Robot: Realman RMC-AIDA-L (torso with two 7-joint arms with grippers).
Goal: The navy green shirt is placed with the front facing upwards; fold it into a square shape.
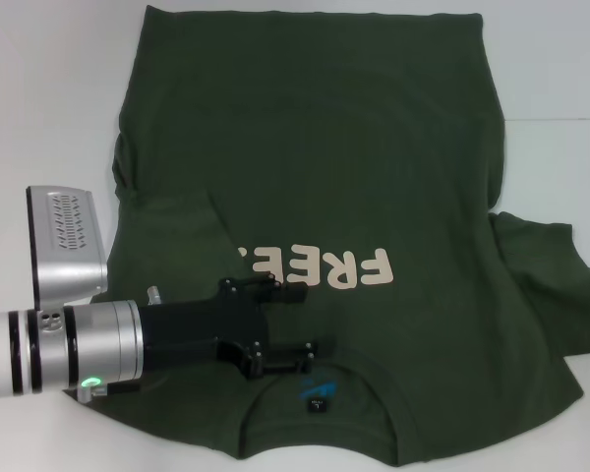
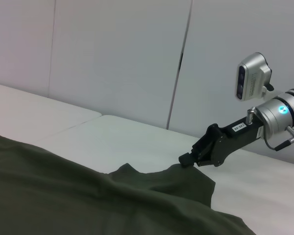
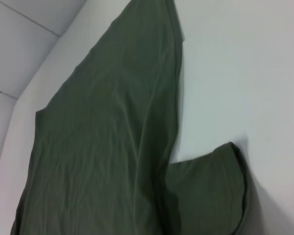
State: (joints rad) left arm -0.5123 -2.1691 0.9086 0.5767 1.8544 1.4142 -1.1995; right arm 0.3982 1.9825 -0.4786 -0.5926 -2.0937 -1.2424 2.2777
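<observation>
1. Collar end of the navy green shirt sits nearest me at the bottom edge of the head view, with a small blue neck label showing inside the neckline.
2. My left gripper comes in from the lower left of that frame, black fingers spread apart, one over the cream "FREE!" lettering and the other just above the collar; nothing sits between them.
3. On the shirt's left side the sleeve looks folded inward over the chest, a diagonal edge running down toward the lettering.
4. At the right of the head view the other sleeve lies partly folded under the shirt body.
5. My right gripper appears in the left wrist view at centre right, its black tips down at the edge of that sleeve; it has hold of the cloth. In the head view only a dark sliver shows at the right edge.
6. Farther off, the shirt body runs to the top of the head view, hem straight and fabric mostly smooth.
7. Right wrist view shows only green cloth and sleeve on the pale worktop.
</observation>
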